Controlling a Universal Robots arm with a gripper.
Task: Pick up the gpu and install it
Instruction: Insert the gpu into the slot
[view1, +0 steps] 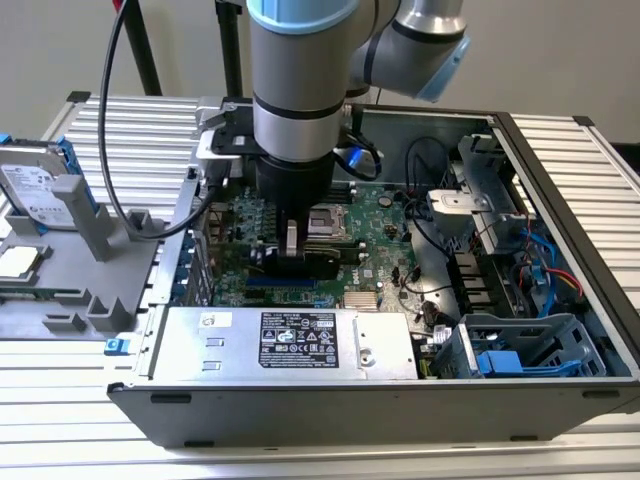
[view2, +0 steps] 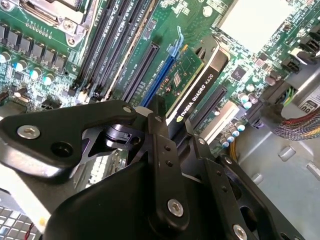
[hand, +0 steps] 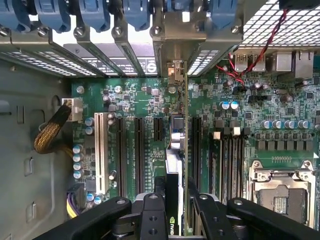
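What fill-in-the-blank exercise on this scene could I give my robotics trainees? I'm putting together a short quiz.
1. The hand is shut on the ____, held edge-down among the slots.
2. The large green board under the card is the ____.
3. In the exterior view, the hard drive lies outside the computer case, on the view's ____.
4. The card's metal bracket points toward the case's ____ wall with the slot openings.

Missing words: gpu; motherboard; left; rear
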